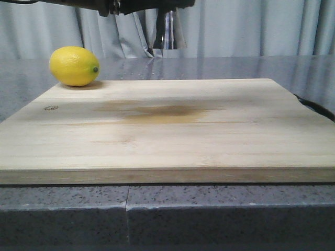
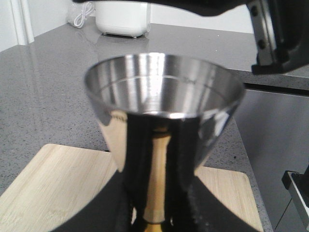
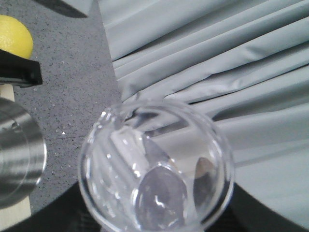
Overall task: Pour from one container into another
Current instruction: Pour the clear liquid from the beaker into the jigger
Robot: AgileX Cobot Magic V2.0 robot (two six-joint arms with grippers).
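Left gripper point(image 2: 159, 212) clamps jigger point(image 2: 164, 111) aloft at board's point(image 1: 157, 136) 12 o'clock; right gripper holds beaker beside it, rims apart: pouring now risks spilling.

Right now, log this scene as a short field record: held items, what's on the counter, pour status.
left arm: holds the steel jigger upright, raised above the wooden cutting board
right arm: holds the clear glass beaker raised, beside the jigger
jigger contents: looks empty in the left wrist view
beaker contents: cannot tell
lemon: at the board's far left corner
surface: grey speckled counter
board: stained patch at centre, nothing but the lemon standing on it
pour status: no liquid stream visible
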